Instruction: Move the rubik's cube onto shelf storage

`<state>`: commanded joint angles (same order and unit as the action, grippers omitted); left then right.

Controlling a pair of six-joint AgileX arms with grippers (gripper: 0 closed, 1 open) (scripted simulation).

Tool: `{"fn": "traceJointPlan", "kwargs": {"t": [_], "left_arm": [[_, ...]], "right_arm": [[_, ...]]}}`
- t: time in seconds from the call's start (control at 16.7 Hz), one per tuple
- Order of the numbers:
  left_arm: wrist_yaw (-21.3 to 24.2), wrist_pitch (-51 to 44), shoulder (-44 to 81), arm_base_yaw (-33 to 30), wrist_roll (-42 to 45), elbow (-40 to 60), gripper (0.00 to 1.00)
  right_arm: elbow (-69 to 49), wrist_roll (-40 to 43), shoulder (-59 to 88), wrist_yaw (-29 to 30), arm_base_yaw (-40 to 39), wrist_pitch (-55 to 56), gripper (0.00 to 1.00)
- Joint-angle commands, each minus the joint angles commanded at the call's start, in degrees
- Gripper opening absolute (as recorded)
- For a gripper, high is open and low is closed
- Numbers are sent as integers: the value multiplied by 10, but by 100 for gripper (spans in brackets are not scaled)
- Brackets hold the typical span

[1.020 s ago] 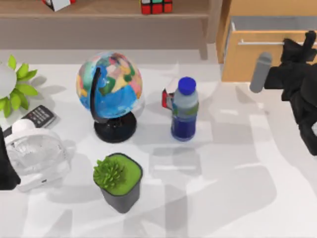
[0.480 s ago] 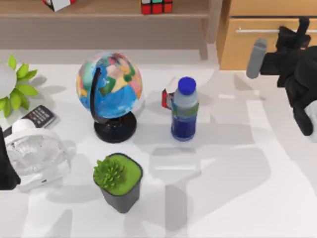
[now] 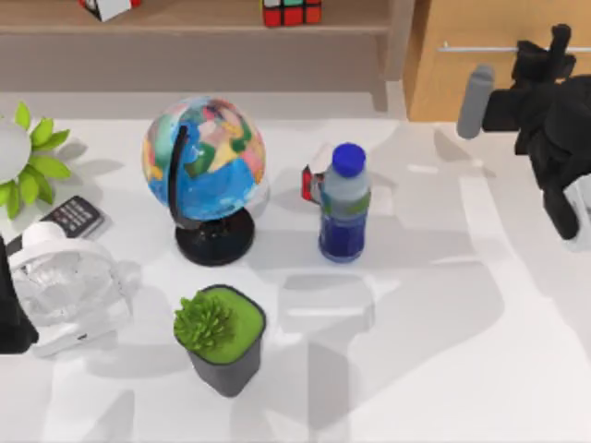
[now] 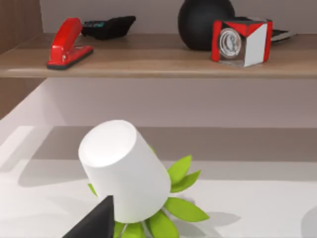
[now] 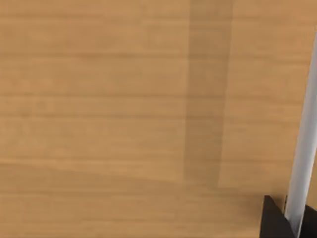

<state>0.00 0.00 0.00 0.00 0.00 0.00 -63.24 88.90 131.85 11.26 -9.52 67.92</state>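
Observation:
The rubik's cube (image 3: 291, 11) rests on the board of the shelf storage (image 3: 203, 20) at the back of the table, left of its upright post (image 3: 397, 51). My right gripper (image 3: 557, 44) is at the back right, against the wooden drawer cabinet (image 3: 462, 83). Its fingertips (image 5: 271, 220) sit on either side of the silver drawer handle (image 5: 303, 148), shut on it. My left arm (image 3: 11, 323) stays at the table's left edge, and one dark fingertip (image 4: 94, 223) of it hangs over a white plant pot (image 4: 124, 171).
A globe (image 3: 205, 157), a blue-capped bottle (image 3: 344, 205) and a dark potted plant (image 3: 220, 334) stand mid-table. A white fan (image 3: 69, 286) and a remote (image 3: 74, 217) lie at the left. On the shelf board (image 4: 148, 59) sit a red stapler (image 4: 67, 44) and a red-and-white box (image 4: 241, 40).
The cabinet drawer has slid shut toward the back, and my right gripper moved back with its handle. The left arm and the rubik's cube have not moved.

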Motion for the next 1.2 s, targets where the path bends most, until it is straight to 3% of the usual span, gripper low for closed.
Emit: {"fn": "traceJointPlan", "kwargs": {"t": [0.06, 0.84, 1.2], "left_arm": [[0, 0, 0, 0, 0, 0, 100], [0, 0, 0, 0, 0, 0, 100], [0, 0, 0, 0, 0, 0, 100]], "right_arm": [[0, 0, 0, 0, 0, 0, 0], [0, 0, 0, 0, 0, 0, 98], [0, 0, 0, 0, 0, 0, 100]]}}
